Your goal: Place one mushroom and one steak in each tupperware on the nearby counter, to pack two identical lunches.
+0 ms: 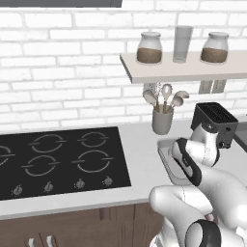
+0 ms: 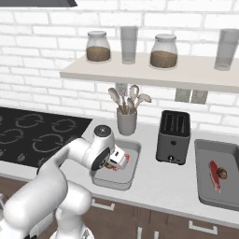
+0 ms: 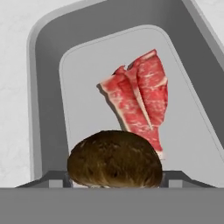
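My gripper (image 3: 114, 179) is shut on a dark-brown mushroom (image 3: 114, 159), which sits between the two fingertips just above the left tupperware (image 3: 43, 87). A red marbled steak (image 3: 140, 96) lies flat on that tray's floor, beyond the mushroom. In the right base view the gripper (image 2: 116, 161) hangs low over this tupperware (image 2: 114, 181) on the counter (image 2: 158, 184). The arm covers much of the tray (image 1: 165, 153) in the left base view. A second tupperware (image 2: 205, 196) at the far right holds a steak (image 2: 214, 175) and a mushroom (image 2: 222, 173) side by side.
A black toaster (image 2: 173, 135) stands between the two trays. A grey utensil holder (image 2: 126, 120) with spoons is right behind the left tray. The black cooktop (image 2: 37, 133) lies to the left. A wall shelf (image 2: 154, 74) with jars hangs above.
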Available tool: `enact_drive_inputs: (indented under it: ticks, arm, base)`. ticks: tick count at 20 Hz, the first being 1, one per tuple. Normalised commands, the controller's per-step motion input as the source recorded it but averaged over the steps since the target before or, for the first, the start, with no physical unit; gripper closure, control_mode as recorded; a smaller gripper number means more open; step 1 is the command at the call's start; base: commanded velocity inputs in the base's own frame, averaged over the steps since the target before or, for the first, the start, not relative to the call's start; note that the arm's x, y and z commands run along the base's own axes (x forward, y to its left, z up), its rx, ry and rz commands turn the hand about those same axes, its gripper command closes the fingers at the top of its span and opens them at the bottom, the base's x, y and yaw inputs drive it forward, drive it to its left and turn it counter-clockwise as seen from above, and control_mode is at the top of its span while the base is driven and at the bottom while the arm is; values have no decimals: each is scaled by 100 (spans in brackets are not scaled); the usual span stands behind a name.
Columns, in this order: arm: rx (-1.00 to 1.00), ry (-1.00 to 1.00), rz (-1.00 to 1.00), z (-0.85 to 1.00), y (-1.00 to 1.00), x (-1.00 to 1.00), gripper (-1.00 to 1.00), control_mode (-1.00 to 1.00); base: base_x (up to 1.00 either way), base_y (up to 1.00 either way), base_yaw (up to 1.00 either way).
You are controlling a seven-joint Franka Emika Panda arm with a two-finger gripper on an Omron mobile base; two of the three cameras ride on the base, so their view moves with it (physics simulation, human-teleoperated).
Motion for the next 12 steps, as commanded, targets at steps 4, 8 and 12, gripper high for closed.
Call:
enact_drive_inputs:
  ticks: [4,8,12]
  arm:
    - [0,-2,0,-3,12,0,-100,-100]
    - [0,0,0,0,3,0,-100,-100]
    - [0,-1,0,0,0,0,-100,-100]
  base:
    - [0,0,0]
    - [0,0,0]
    - [0,0,0]
